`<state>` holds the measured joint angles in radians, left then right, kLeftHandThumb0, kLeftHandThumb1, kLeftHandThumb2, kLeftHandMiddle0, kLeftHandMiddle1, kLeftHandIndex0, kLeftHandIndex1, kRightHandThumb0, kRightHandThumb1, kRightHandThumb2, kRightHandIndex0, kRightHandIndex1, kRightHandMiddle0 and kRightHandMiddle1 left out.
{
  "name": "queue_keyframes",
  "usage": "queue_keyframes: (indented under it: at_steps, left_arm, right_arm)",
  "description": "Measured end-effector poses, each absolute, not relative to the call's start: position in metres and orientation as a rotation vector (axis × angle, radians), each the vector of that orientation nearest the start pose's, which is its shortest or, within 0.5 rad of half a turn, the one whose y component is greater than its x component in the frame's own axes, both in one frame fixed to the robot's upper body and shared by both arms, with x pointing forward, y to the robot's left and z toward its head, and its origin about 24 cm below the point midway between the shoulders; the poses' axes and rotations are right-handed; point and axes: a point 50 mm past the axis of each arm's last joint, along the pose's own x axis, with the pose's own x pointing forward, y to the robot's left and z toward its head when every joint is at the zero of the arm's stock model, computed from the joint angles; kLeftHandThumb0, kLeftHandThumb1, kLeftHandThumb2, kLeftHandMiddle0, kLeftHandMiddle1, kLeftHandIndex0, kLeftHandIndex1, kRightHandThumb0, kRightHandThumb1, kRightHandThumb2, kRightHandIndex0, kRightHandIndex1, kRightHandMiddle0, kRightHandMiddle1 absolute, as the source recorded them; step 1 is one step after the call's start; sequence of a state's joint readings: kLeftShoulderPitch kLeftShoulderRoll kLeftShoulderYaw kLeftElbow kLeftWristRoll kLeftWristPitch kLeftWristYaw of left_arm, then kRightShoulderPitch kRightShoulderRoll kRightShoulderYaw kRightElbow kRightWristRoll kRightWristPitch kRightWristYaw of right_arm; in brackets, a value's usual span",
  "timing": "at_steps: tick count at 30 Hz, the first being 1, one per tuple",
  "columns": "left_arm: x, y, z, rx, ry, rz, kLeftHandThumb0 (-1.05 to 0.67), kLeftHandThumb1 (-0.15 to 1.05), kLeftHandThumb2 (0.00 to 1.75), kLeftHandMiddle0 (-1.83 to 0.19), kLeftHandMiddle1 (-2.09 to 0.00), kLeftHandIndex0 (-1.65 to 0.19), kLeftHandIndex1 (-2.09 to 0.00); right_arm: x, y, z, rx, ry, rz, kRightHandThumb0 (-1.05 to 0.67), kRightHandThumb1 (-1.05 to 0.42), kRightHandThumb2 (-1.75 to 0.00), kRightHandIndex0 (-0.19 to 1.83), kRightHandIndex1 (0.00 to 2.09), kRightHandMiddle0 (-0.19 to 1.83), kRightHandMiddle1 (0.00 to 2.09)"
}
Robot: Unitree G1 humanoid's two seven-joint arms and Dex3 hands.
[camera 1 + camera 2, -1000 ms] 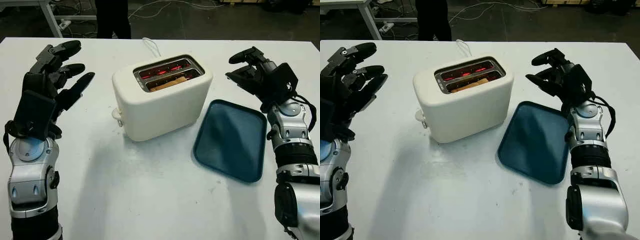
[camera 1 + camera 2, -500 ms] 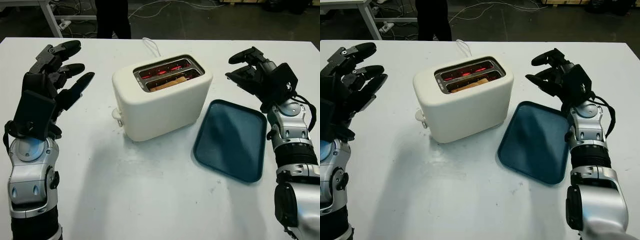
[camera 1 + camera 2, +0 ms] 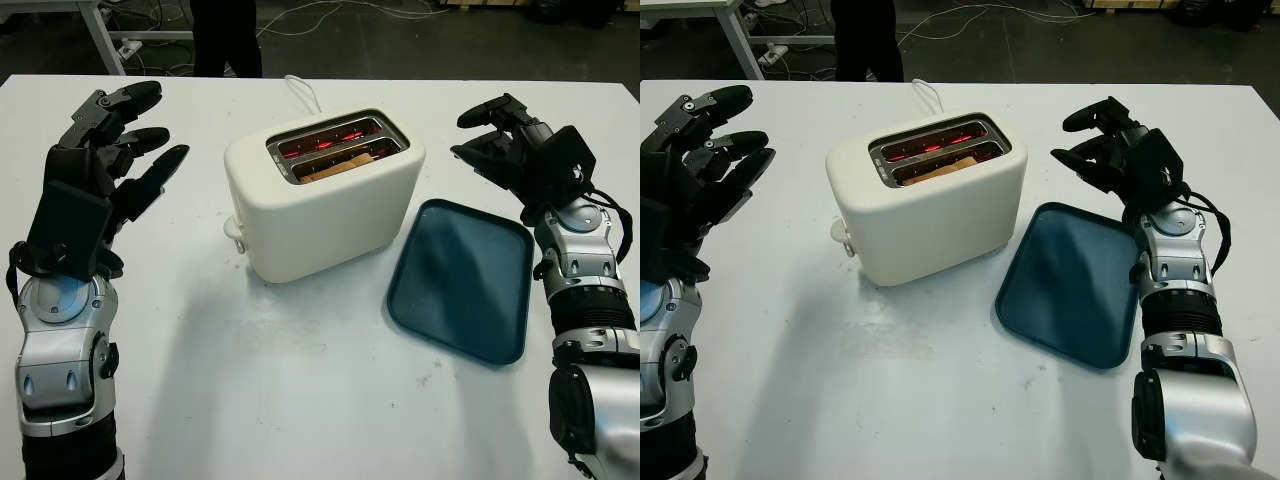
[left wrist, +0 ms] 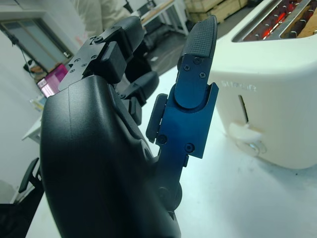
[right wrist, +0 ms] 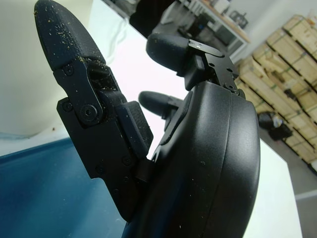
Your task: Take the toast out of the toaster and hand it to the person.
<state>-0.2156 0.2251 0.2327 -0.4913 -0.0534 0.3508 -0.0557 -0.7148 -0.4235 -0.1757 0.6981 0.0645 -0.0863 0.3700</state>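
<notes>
A cream two-slot toaster (image 3: 325, 205) stands at the middle of the white table, its slots glowing red. A slice of toast (image 3: 338, 166) sits low in the nearer slot, just its brown top edge showing. My left hand (image 3: 110, 165) is raised to the left of the toaster, open and holding nothing. My right hand (image 3: 505, 140) hovers to the right of the toaster, above the far corner of a dark blue tray (image 3: 465, 280), also open. In the left wrist view the toaster (image 4: 277, 99) and its side lever (image 4: 245, 139) are close by.
The blue tray lies flat on the table right of the toaster. A white cord (image 3: 303, 92) runs from the toaster to the table's far edge. A person's dark legs (image 3: 225, 35) stand beyond the far edge. Bare table (image 3: 300, 380) stretches in front.
</notes>
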Motion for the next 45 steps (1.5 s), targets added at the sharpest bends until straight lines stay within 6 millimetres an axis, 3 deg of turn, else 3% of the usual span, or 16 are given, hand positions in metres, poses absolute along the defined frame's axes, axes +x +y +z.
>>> queue_keyframes:
  at_steps: [45]
  left_arm:
    - [0.2573,0.2081,0.188,0.177,-0.378,0.098,-0.57,0.91,0.0,-0.25,-0.88,-0.39,-0.47]
  right_arm:
    - [0.371,-0.2414,0.1422,-0.245,-0.11,0.161,-1.05,-0.78,0.0,0.01,1.72,0.12,1.57]
